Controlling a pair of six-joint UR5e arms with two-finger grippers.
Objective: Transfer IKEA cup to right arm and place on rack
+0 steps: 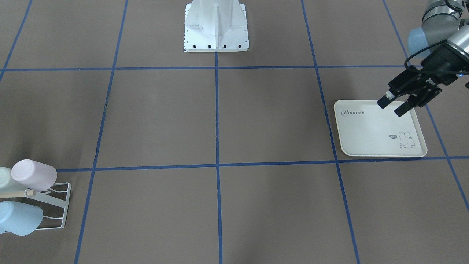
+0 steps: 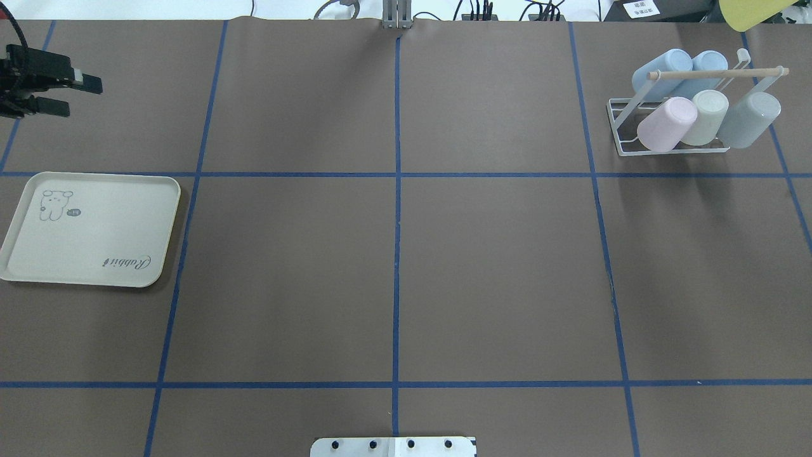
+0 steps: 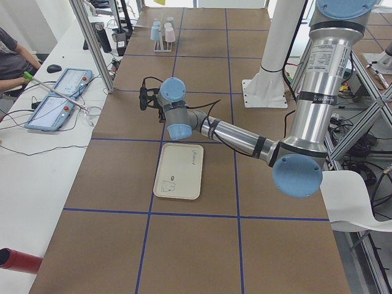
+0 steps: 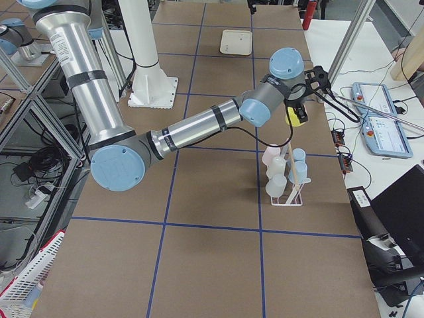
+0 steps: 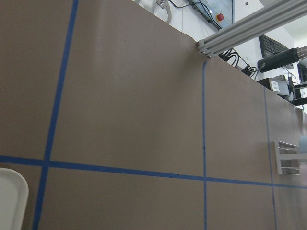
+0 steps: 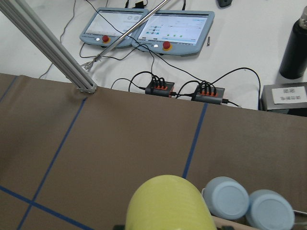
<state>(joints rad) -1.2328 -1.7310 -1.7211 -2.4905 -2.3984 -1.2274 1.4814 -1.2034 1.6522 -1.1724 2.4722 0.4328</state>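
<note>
Presently yellow cup (image 6: 168, 203) sits at right claw (image 4: 298, 105) — near rack (image 2: 717, 73).

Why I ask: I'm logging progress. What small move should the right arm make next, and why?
Probably lower the yellow cup toward the rack: the right arm holds it above the rack, beside two blue cups, and the left gripper is open, empty.

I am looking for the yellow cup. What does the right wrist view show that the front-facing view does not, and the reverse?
Only right wrist: the yellow cup, close below the camera, and two pendants. Only front-facing: the rabbit tray, the open left claw, a pink cup. Both: the brown table with blue lines, light-blue cups.
</note>
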